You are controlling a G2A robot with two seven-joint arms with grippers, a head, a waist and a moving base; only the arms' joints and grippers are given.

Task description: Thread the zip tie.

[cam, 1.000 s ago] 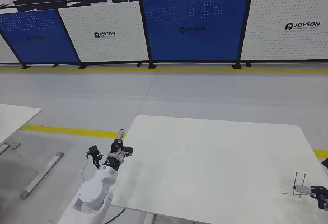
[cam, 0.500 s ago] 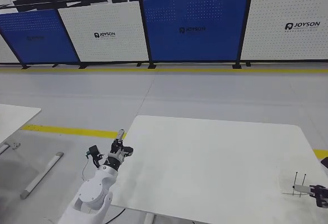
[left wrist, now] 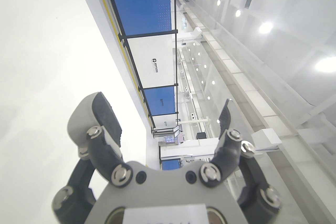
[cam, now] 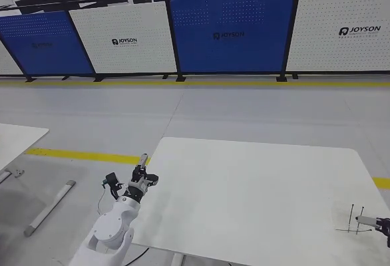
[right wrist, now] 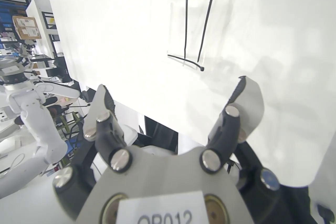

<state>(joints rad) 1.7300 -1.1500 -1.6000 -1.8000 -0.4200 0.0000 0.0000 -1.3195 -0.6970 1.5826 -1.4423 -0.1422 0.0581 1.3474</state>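
Top view: the white table carries three black zip ties, grouped near its right near corner. The first zip tie and the second zip tie lie side by side, nearly parallel, with their heads toward the far edge. The third zip tie lies crosswise at their tail ends. The right gripper sits just beside this group, at the table's near-right edge. The left gripper sits at the table's left edge, close to the far-left corner and well apart from the zip ties.

Right wrist view: the right gripper has its jaws spread wide and holds nothing. The first zip tie and the second zip tie rest on a transparent sheet that lies flat on the table. The third zip tie crosses the sheet's nearer edge, and its head is the part of the group closest to the fingertips. The tails of the other two reach it, but contact cannot be confirmed. No finger touches any zip tie.

Left wrist view: the left gripper has its jaws wide apart and holds nothing. The bare table lies alongside it, and blue and white partition panels stand beyond.
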